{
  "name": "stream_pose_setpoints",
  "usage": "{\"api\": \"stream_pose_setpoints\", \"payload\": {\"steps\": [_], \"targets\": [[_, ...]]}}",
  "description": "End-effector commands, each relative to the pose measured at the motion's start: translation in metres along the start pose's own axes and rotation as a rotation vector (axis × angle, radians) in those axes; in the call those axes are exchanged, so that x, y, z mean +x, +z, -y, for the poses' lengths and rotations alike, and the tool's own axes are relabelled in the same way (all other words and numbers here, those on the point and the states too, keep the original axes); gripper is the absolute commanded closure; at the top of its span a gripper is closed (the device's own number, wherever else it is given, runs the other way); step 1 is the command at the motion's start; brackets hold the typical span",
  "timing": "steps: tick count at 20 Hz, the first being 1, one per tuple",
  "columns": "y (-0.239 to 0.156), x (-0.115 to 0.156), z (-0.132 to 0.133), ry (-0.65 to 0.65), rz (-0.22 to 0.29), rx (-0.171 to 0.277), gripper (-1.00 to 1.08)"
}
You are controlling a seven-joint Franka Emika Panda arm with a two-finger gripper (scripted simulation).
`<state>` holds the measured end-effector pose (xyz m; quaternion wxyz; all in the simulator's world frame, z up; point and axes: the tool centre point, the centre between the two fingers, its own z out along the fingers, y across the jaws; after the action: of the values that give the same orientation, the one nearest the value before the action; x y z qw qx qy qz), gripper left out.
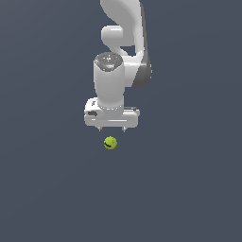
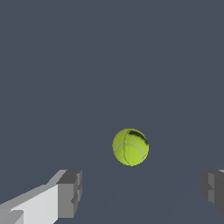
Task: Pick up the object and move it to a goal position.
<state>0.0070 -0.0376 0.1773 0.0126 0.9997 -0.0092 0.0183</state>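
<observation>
A small yellow-green ball [image 1: 110, 142] with pale seam lines and a dark mark lies on the dark grey-blue surface. In the wrist view the ball [image 2: 130, 147] shows free and whole. My white gripper [image 1: 111, 128] hangs just above the ball, a little behind it, with its fingers spread wide. It is open and empty. In the wrist view the gripper [image 2: 142, 192] has one finger [image 2: 69, 193] on each side of the picture, and the ball sits ahead of the gap between them, touching neither.
The flat dark grey-blue surface [image 1: 189, 189] fills both views. The white arm [image 1: 120, 42] rises behind the gripper to the exterior view's top. No other object shows.
</observation>
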Motion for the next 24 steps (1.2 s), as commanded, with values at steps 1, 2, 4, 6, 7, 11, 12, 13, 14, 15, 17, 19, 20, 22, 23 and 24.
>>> {"api": "stream_pose_setpoints", "payload": {"steps": [1,2,4,6,7,11,12,13,14,15,17,19,20,22,23,24], "targets": [[-0.004,0.001,-0.004,0.010,-0.005,0.001,-0.92],[-0.004,0.001,-0.004,0.011,-0.005,0.001,-0.92],[-0.003,0.001,-0.003,0.009,-0.004,0.001,-0.92],[-0.001,0.001,-0.003,0.002,-0.003,0.001,-0.92],[0.000,0.001,-0.003,-0.003,-0.002,0.001,-0.92],[0.006,0.000,-0.004,-0.035,0.001,0.002,-0.92],[0.009,0.000,-0.005,-0.046,0.002,0.002,-0.92],[0.011,-0.001,-0.005,-0.058,0.003,0.002,-0.92],[0.014,-0.001,-0.006,-0.072,0.005,0.003,-0.92],[0.018,-0.002,-0.006,-0.086,0.006,0.003,-0.92],[0.025,-0.003,-0.008,-0.120,0.009,0.005,-0.92],[0.033,-0.004,-0.009,-0.158,0.013,0.007,-0.92],[0.037,-0.005,-0.010,-0.179,0.015,0.008,-0.92],[0.047,-0.007,-0.011,-0.223,0.019,0.012,-0.92],[0.052,-0.008,-0.012,-0.244,0.020,0.014,-0.92],[0.056,-0.009,-0.012,-0.264,0.022,0.015,-0.92]]}}
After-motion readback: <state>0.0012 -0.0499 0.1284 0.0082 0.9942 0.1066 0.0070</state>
